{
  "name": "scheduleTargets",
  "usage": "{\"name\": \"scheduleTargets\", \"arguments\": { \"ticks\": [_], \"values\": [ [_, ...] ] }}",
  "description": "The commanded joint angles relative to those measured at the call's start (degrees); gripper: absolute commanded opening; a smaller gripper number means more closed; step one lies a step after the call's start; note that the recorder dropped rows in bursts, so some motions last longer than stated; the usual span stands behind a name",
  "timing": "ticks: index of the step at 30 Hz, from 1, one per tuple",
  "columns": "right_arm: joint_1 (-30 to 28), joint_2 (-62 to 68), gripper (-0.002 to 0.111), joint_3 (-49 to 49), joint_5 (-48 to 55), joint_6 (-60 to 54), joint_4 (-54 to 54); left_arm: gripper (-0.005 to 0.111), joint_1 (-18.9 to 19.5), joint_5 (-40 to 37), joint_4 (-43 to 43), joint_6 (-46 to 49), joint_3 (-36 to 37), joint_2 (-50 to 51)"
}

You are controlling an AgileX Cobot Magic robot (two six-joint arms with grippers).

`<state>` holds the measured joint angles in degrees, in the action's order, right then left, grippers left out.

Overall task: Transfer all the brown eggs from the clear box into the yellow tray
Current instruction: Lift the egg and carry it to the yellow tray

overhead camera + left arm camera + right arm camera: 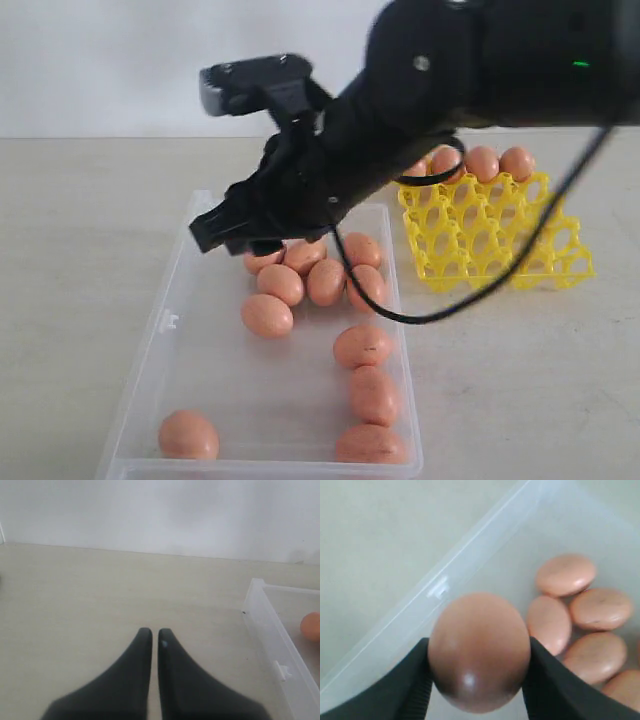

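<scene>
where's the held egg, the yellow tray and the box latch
held egg (479, 650): right wrist view, middle of its shell
yellow tray (455, 240): exterior view, bare front lattice
box latch (170, 321): exterior view, small tab on the side wall

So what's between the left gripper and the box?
Nothing but bare table. The left wrist view shows it, between the left gripper and the box.

Beige table (80, 250) bears clear box (225, 390) and yellow tray (478, 238)
</scene>
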<state>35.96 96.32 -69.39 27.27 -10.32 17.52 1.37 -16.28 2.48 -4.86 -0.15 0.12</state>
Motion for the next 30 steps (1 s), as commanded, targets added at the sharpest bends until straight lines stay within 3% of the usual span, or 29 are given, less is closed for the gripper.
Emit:
{"name": "scheduleTargets", "arguments": {
  "ticks": [1, 4, 7, 9, 10, 12, 13, 15, 17, 20, 25, 30],
  "values": [
    [-2.8, -14.9, 0.000, 25.2, -36.1, 3.7, -4.6, 0.004, 0.2, 0.4, -0.1, 0.1, 0.1, -0.1],
    [-10.9, -18.3, 0.000, 37.5, -67.7, 1.7, 4.3, 0.004, 0.2, 0.4, -0.1, 0.1, 0.1, -0.1],
    [-20.9, -14.3, 0.000, 36.7, -71.3, 1.7, 13.4, 0.004, 0.2, 0.4, -0.1, 0.1, 0.1, -0.1],
    [-27.8, -9.5, 0.000, 32.7, -66.9, 14.2, 13.6, 0.004, 0.2, 0.4, -0.1, 0.1, 0.1, -0.1],
    [-31.0, -6.9, 0.000, 30.1, -60.6, 21.2, 6.5, 0.004, 0.2, 0.4, -0.1, 0.1, 0.1, -0.1],
    [-36.8, -0.4, 0.000, 21.3, -53.8, 47.4, -31.0, 0.004, 0.2, 0.4, -0.1, 0.1, 0.1, -0.1],
    [-39.2, 3.7, 0.000, 16.8, -58.7, 65.9, -57.5, 0.004, 0.2, 0.4, -0.1, 0.1, 0.1, -0.1],
    [-43.1, 12.6, 0.000, 5.3, -79.3, 85.7, -82.8, 0.004, 0.2, 0.4, -0.1, 0.1, 0.1, -0.1],
    [-44.7, 18.6, 0.000, -2.3, -88.8, 91.4, -90.9, 0.004, 0.2, 0.4, -0.1, 0.1, 0.1, -0.1],
    [-45.9, 24.9, 0.000, -10.1, -92.0, 94.7, -100.3, 0.004, 0.2, 0.4, -0.1, 0.1, 0.1, -0.1],
    [-46.3, 29.0, 0.000, -14.8, -88.9, 92.8, -107.0, 0.004, 0.2, 0.4, -0.1, 0.1, 0.1, -0.1],
    [-46.3, 30.9, 0.000, -14.8, -84.4, 83.1, -107.8, 0.004, 0.2, 0.4, -0.1, 0.1, 0.1, -0.1]
  ]
}}
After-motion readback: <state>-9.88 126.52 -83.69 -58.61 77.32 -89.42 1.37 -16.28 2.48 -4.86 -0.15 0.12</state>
